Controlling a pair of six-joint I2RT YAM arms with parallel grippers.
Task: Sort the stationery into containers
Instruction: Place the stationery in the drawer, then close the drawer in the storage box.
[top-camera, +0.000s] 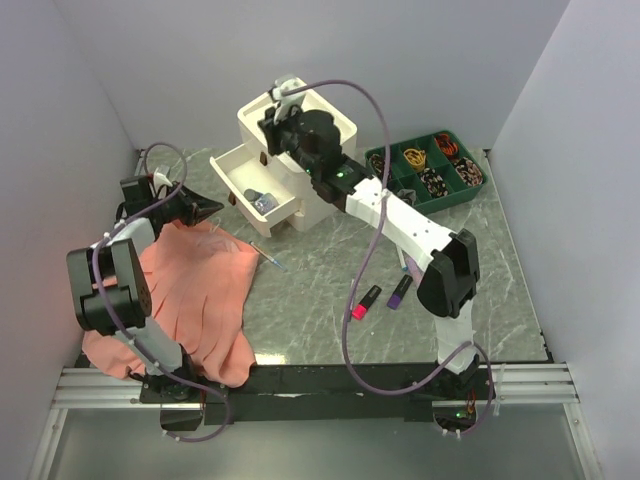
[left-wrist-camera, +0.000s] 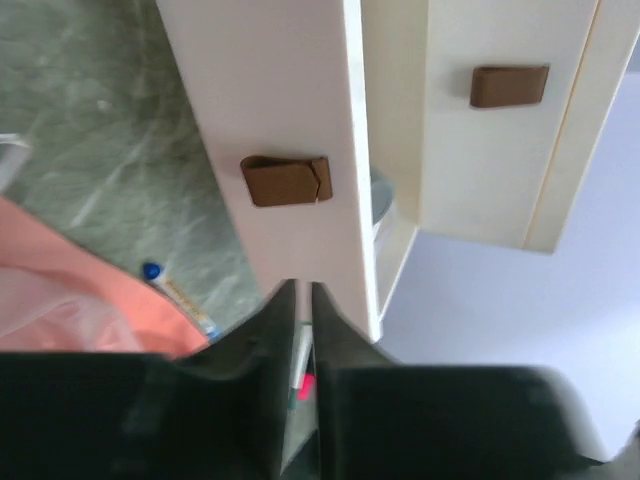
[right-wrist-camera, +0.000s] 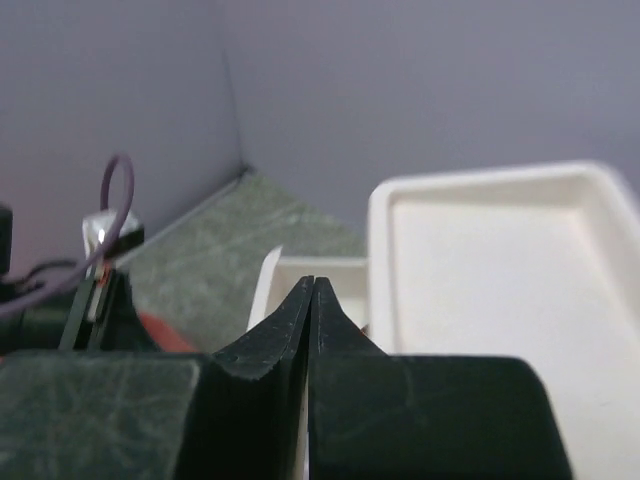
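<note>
Showing one salmon cloth (top-camera: 200, 290) at the near edge, then one pink highlighter (top-camera: 365, 302), one purple highlighter (top-camera: 400, 291) and two pens (top-camera: 270, 256) lying loose on the table (top-camera: 330, 330). Holding the left gripper (left-wrist-camera: 303, 290), fingers nearly together and empty, just short of the open drawer (top-camera: 232, 183); poising the right gripper (right-wrist-camera: 313, 285), fingers pressed together, over the cabinet (right-wrist-camera: 480, 260). Risking closed fingers nudging the light two-drawer cabinet sideways.
</note>
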